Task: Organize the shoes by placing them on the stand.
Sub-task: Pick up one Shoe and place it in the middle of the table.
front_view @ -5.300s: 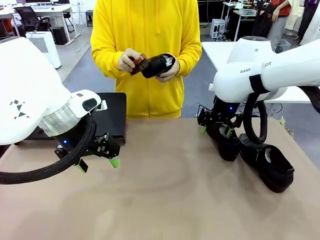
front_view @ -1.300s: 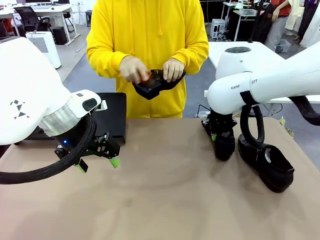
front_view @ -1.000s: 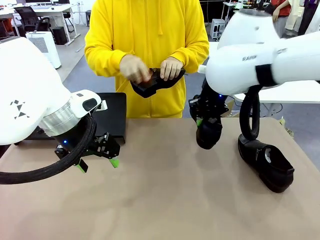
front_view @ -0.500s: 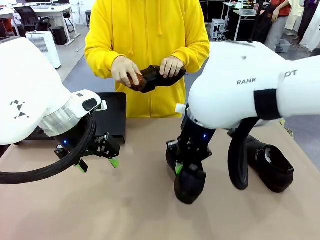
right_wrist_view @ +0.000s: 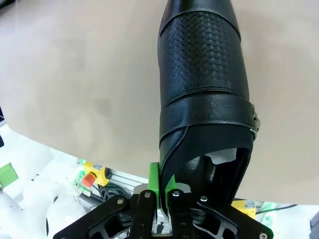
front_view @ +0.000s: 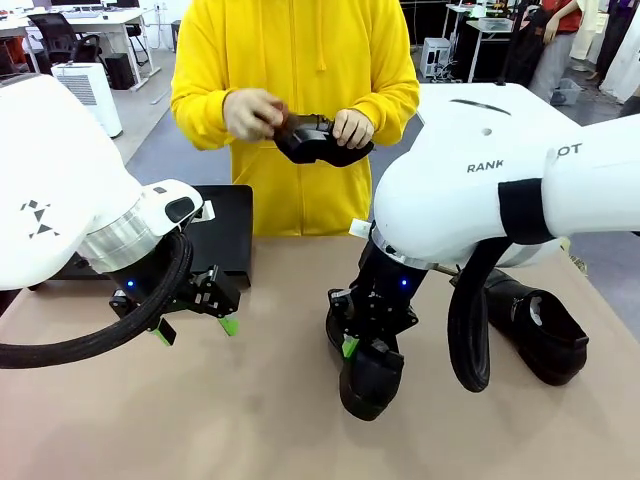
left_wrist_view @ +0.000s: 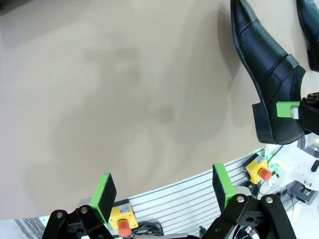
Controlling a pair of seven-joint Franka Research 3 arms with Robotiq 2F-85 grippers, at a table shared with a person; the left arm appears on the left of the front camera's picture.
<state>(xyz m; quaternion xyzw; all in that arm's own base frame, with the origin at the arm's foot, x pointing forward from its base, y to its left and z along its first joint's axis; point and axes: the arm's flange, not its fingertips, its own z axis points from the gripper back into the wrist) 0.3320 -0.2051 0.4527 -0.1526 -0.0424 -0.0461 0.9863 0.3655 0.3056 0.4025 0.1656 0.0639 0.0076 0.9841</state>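
now, the shoe [front_view: 370, 382] you are carrying stretches out lengthwise over the table from the right gripper [front_view: 349, 346], toe pointing to the far side, heel end at the pads. in the right wrist view the two green pads are pressed together on one side wall of the shoe's [right_wrist_view: 204, 79] opening near the heel, so the right gripper [right_wrist_view: 161, 185] is clenched on that shoe. white paper [right_wrist_view: 222, 157] shows inside the opening just beside the grip. you cannot tell whether the toe touches the table [front_view: 280, 430] or hangs just over it. a second shoe [front_view: 538, 335] lies on the table to the outer side of the right gripper, past the arm's black cable loop [front_view: 470, 330] and apart from the held one. a third shoe [front_view: 312, 140] is up in the person's hands [front_view: 352, 128], beyond and above the right gripper, across the table. the stand [front_view: 226, 228] sits just beyond the left gripper [front_view: 195, 328] at the table's far edge, its black panel partly hidden by the left arm. the left gripper is low over the table and released. in the left wrist view the left gripper's [left_wrist_view: 164, 191] green pads [left_wrist_view: 104, 191] stand well apart with only tabletop between them, and the held shoe [left_wrist_view: 266, 74] lies ahead and off to one side
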